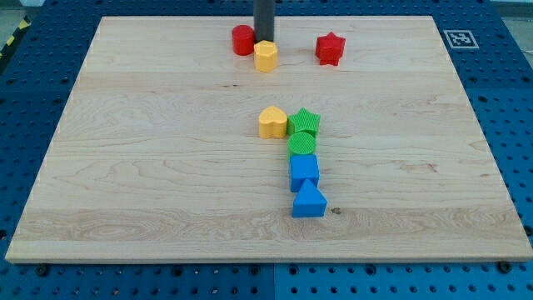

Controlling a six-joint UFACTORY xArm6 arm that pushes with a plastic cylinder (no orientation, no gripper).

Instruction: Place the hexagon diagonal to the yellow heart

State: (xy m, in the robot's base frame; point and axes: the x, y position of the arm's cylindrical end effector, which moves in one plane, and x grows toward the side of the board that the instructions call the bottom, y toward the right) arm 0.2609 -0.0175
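A yellow hexagon [266,57] lies near the view's top, at the middle of the wooden board [150,167]. My tip [264,41] stands right behind it, at its top edge, seemingly touching it. A yellow heart [272,122] lies at the board's middle, well below the hexagon.
A red cylinder [242,39] sits just left of my tip. A red star [330,48] lies to the right. A green star [305,122] touches the heart's right side. Below it run a green cylinder [302,142], a blue block [304,172] and a blue triangle [309,202].
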